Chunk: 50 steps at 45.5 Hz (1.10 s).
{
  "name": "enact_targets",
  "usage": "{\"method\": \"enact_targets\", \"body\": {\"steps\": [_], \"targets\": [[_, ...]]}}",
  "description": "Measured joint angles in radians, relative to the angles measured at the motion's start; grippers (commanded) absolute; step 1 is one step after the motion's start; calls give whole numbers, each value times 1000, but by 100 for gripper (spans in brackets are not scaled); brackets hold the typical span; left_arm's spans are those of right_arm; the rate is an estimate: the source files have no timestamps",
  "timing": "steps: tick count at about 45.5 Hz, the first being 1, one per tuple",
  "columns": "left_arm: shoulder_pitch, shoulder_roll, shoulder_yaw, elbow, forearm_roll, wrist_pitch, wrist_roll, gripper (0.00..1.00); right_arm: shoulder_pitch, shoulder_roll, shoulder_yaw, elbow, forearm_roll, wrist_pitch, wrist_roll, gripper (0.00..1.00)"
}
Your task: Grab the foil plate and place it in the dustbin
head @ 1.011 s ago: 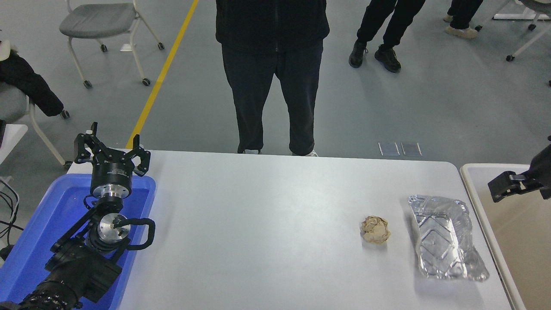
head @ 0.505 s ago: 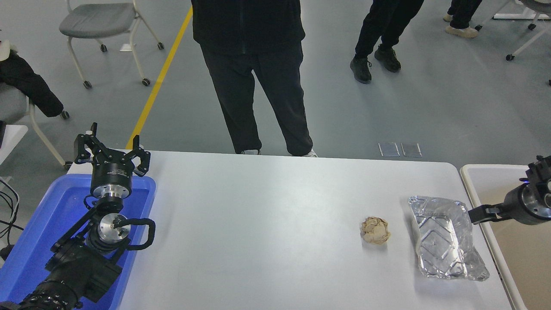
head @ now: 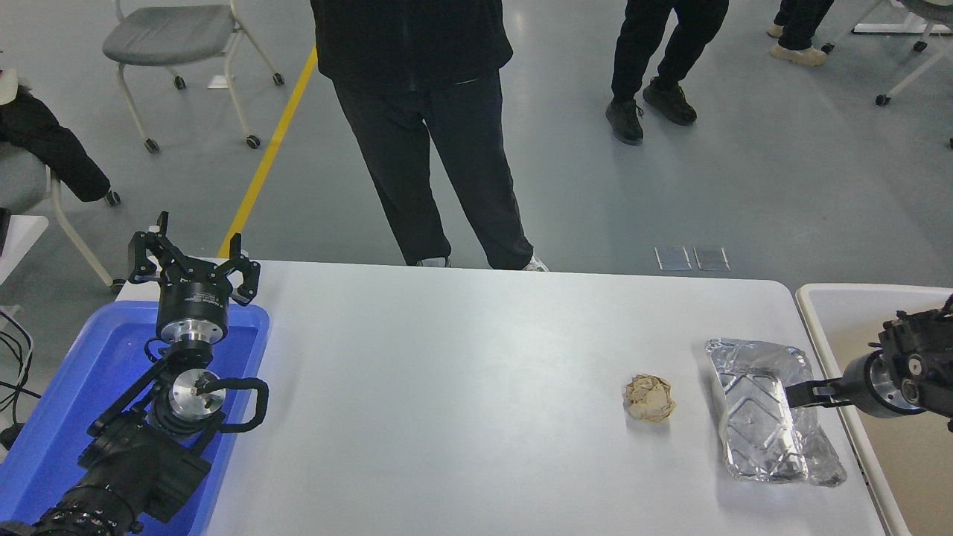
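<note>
I see the crumpled silver foil plate [head: 767, 417] lying near the white table's [head: 461, 387] right edge, beside the beige plastic dustbin [head: 826, 313]. My right gripper [head: 800, 393] reaches over the plate's right rim; I cannot tell its finger state. A tan paper ball [head: 649, 397] sits just left. My left gripper [head: 193, 260] hangs spread above the blue tray [head: 67, 394].

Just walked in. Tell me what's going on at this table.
The right gripper reaches in from the right edge over the foil plate, which lies on the white table beside the dustbin. Whether it has a grip yet cannot be told. A crumpled paper ball sits just left of the plate. The left gripper is parked, open, above the blue tray. A person stands at the far side.
</note>
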Motion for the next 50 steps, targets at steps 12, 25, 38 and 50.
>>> {"method": "enact_targets", "body": {"steps": [12,25,38,50], "targets": [[0,0,0,0,0,0,1,99,-43,17,16,-24,4,-32,0,100],[0,0,0,0,0,0,1,99,-76,44,25,-46,7,-68,0,75],[0,0,0,0,0,0,0,99,-91,56,25,-55,7,-84,1,27],[0,0,0,0,0,0,0,99,-106,60,18,-60,6,-102,1,0]]}}
